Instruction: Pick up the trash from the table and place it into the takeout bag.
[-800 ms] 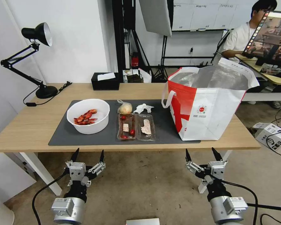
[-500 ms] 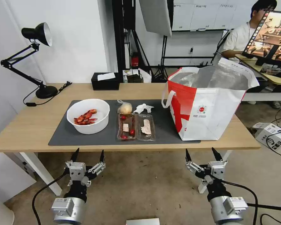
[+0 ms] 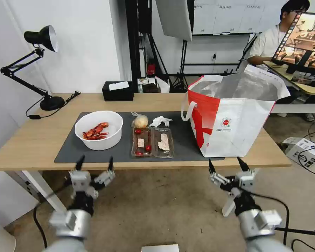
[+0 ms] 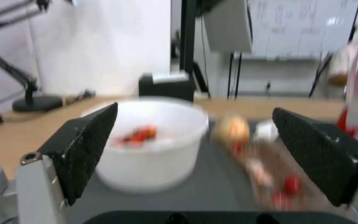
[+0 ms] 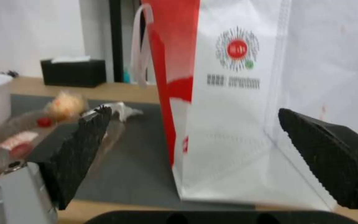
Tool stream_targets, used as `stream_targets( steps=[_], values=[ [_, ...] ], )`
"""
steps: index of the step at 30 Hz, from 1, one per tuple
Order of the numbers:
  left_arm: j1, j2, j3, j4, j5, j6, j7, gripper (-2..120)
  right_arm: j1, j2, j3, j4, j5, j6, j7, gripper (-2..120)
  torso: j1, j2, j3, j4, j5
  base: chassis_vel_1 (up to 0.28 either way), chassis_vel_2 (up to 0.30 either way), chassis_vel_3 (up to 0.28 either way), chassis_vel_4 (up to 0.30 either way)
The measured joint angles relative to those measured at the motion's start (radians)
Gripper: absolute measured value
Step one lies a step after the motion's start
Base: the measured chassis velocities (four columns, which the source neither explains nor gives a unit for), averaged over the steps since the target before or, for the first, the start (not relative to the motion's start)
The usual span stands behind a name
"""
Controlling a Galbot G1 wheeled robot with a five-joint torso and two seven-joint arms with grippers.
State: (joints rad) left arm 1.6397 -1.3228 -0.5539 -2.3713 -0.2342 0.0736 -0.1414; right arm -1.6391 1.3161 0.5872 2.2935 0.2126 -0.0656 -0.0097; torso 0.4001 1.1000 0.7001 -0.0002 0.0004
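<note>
- Left gripper (image 3: 93, 163) and right gripper (image 3: 228, 165): fingers wide, empty, above surface (image 3: 31, 140) height.
- Takeout bag (image 3: 234, 129): round red logo (image 5: 237, 49); print beneath unreadable.

Left hand (image 3: 94, 163) and right hand (image 3: 228, 165) both raised forward, fingers spread apart, nothing held.

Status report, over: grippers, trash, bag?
Left gripper and right gripper open, empty, at table's near edge. Bowl, tray, tissue, small bag on mat. Takeout bag open, path clear.
</note>
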Motion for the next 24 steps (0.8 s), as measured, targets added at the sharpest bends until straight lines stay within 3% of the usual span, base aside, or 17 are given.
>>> stream_targets(
  steps=[6,8,11,24],
  values=[
    [-0.007,0.014,0.020,0.022,-0.039,0.012,0.010,100,0.107,-0.119,0.023,-0.011,0.142,-0.044,-0.007,100,0.000,0.000,0.000,0.0009,-0.0009,0.000,0.000,0.000,0.000],
    [0.001,0.013,0.022,0.028,-0.035,0.013,0.016,100,0.109,-0.118,-0.004,-0.048,0.166,-0.057,-0.008,100,0.000,0.000,0.000,0.0000,0.0009,0.000,0.000,0.000,0.000],
    [0.006,0.012,0.022,0.032,-0.033,0.013,0.020,100,0.106,-0.111,-0.011,-0.055,0.168,-0.060,-0.007,100,0.000,0.000,0.000,0.0000,-0.0006,0.000,0.000,0.000,0.000],
    [0.024,0.002,0.021,0.045,-0.024,0.008,0.024,100,0.090,-0.092,-0.018,-0.060,0.161,-0.062,-0.002,100,0.000,0.000,0.000,0.0002,-0.0004,0.000,0.000,0.000,0.000]
  ],
)
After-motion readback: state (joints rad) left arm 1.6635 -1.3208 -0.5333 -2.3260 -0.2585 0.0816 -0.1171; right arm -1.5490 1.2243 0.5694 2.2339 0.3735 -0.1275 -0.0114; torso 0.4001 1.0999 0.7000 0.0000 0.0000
